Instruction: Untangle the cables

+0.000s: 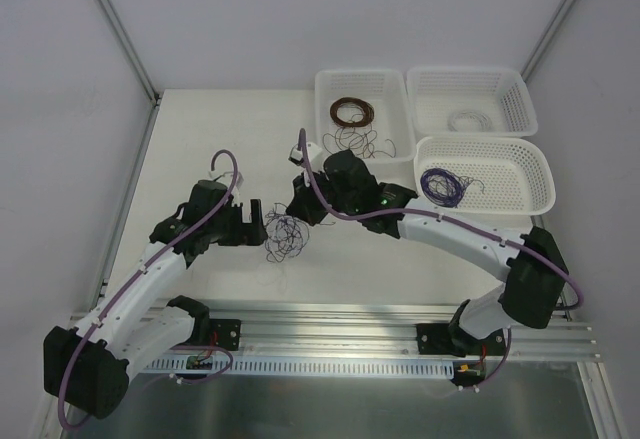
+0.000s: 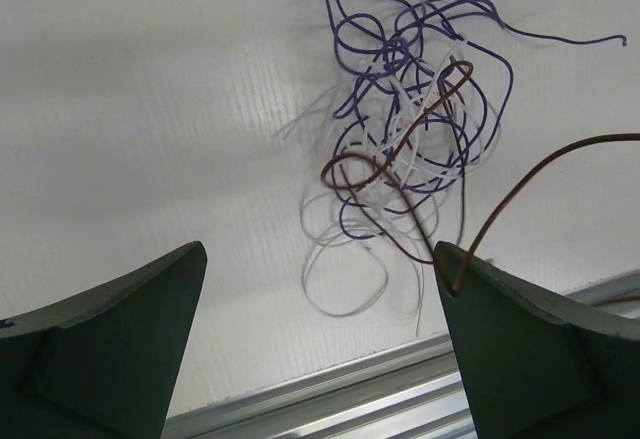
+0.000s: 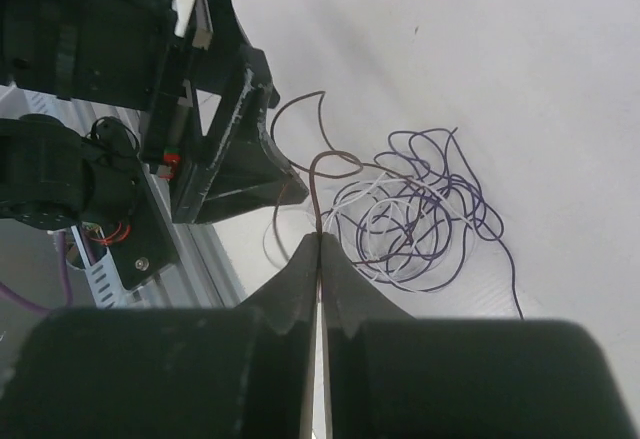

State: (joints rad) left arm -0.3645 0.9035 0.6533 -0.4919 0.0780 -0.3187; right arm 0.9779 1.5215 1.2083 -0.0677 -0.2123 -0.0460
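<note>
The cables (image 1: 283,237) lie as a small tangle of thin purple, white and brown wires on the white table between my two grippers. My left gripper (image 1: 252,225) stands open just left of the tangle, nothing between its fingers (image 2: 320,259). The tangle (image 2: 410,109) lies beyond its fingertips. My right gripper (image 1: 296,213) hangs over the tangle's upper right. In its wrist view the right gripper (image 3: 320,239) is shut on a brown wire (image 3: 318,184), which rises out of the tangle (image 3: 420,214). That brown wire (image 2: 400,174) also brushes the left gripper's right finger.
Three white baskets stand at the back right. The left basket (image 1: 322,99) holds a brown coil (image 1: 352,112) and loose strands. The far basket (image 1: 520,99) holds a pale coil, the near one (image 1: 540,174) a purple coil (image 1: 440,187). An aluminium rail (image 1: 330,319) borders the near edge.
</note>
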